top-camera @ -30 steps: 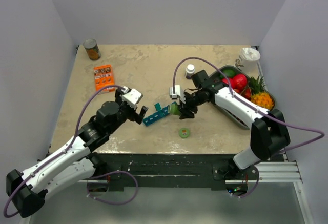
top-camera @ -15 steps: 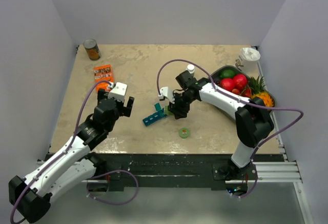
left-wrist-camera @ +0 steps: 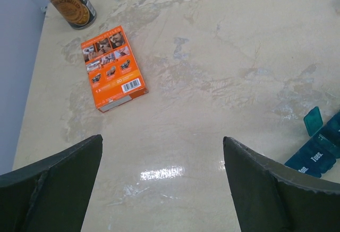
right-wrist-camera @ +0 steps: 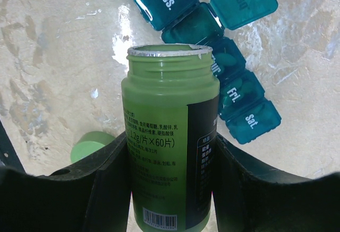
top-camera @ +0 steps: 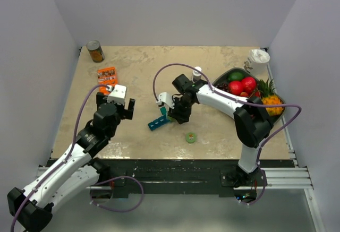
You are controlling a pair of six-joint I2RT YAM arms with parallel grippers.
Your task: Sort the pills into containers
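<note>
The teal pill organiser (top-camera: 161, 119) lies mid-table. In the right wrist view the organiser (right-wrist-camera: 239, 91) has one lid flipped open, and green pills show through the Thur and Fri compartments. My right gripper (top-camera: 179, 112) (right-wrist-camera: 170, 149) is shut on an uncapped green pill bottle (right-wrist-camera: 170, 136), whose open mouth points at the organiser's middle compartments. The bottle's green cap (top-camera: 191, 136) (right-wrist-camera: 87, 147) lies on the table near the organiser. My left gripper (top-camera: 120, 104) (left-wrist-camera: 162, 144) is open and empty, well left of the organiser (left-wrist-camera: 319, 147).
An orange box (top-camera: 107, 78) (left-wrist-camera: 112, 67) and a can (top-camera: 95, 51) (left-wrist-camera: 68, 1) are at the far left. A small white bottle with a white cap (top-camera: 197, 73) stands behind the right arm. A grey fruit tray (top-camera: 229, 71) and a white object (top-camera: 258, 58) are at the right.
My left gripper has drawn back to the left, away from the organiser. My right gripper has lowered the green bottle over the organiser.
</note>
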